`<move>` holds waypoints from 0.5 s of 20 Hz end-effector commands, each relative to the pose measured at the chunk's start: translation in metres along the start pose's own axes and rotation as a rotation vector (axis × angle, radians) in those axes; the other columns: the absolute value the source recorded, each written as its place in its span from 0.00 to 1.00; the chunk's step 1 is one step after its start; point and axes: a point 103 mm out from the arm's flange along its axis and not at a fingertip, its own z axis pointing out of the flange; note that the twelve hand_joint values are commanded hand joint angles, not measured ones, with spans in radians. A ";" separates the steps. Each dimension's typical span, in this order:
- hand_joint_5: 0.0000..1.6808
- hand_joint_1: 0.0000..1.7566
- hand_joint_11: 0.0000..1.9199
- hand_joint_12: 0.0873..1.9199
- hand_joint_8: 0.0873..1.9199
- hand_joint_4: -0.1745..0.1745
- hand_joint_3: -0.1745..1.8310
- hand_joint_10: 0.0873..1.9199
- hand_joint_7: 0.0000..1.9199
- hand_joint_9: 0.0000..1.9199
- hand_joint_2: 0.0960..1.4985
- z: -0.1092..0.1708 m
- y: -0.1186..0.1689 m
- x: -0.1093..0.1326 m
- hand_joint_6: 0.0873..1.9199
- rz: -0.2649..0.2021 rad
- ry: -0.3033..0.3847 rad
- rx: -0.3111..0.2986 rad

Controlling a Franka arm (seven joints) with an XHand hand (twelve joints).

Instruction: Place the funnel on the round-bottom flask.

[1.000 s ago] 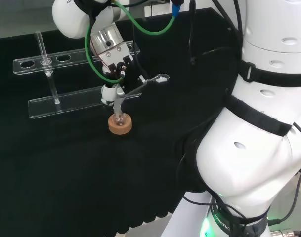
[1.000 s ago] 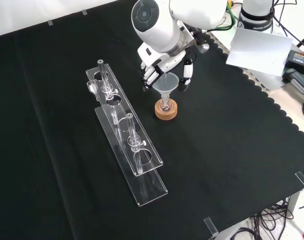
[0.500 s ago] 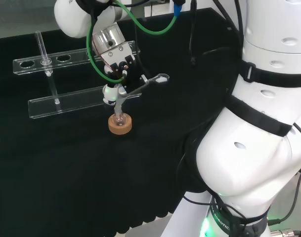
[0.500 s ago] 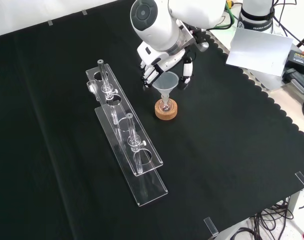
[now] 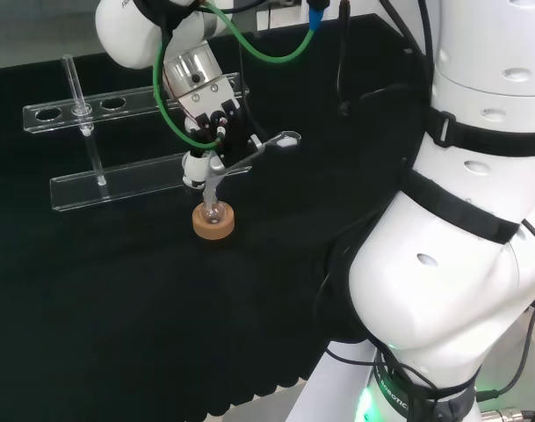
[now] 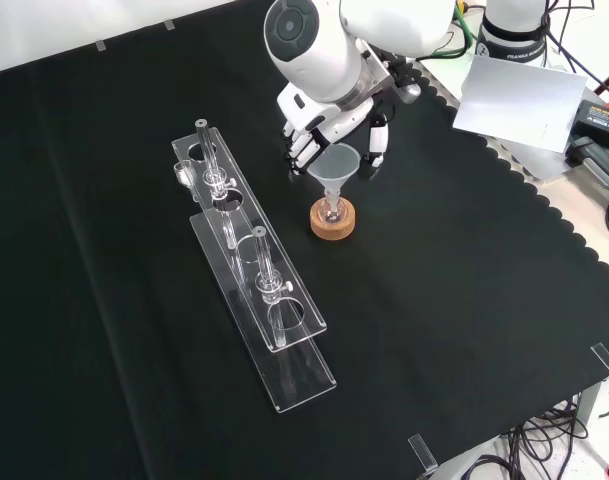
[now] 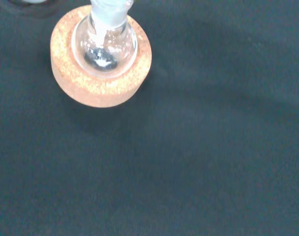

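While the hand [image 6: 329, 125] hangs over the cork ring, this is how things sit:

Hand: up at the far end of the table in front view, w/ a big white arm link [image 6: 314, 45] above it. Fingers [image 6: 377, 140] point down on both sides of the funnel's wide top. Can't tell if they touch it or pinch it, so can't tell open or shut.

Funnel [image 6: 333, 170]: clear, wide part up, thin stem pointing straight down. Stem goes into the top of the flask. In head view it's hard to see, just a thin bit under the hand.

Flask [image 7: 104, 43]: small, round, clear glass. Sits in the hole of the cork ring. Wrist view shows its round belly w/ a dark spot at the bottom and the neck going up.

Cork ring [image 6: 331, 220]: tan, round, flat on the black cloth [image 6: 464, 300]. It's right under the hand, near the middle of the table's far part in front view.

Rack [image 6: 254, 275]: long clear plastic rack, left of the cork ring in front view, well apart from it. Has round holes and two thin clear tubes [image 6: 212, 165] standing up in it. In head view the rack [image 5: 118, 176] is farther off, behind the hand.

Table: black cloth all over, wavy edge on the right in front view.
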 end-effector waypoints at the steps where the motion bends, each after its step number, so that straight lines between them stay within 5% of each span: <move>1: 0.24 0.41 0.26 0.66 0.37 0.29 0.36 0.30 0.18 0.34 0.47 0.001 -0.002 -0.002 0.16 -0.005 -0.002 0.002; 10: 0.24 0.41 0.25 0.66 0.37 0.29 0.36 0.30 0.14 0.33 0.47 0.000 -0.003 0.002 0.15 0.007 -0.005 -0.007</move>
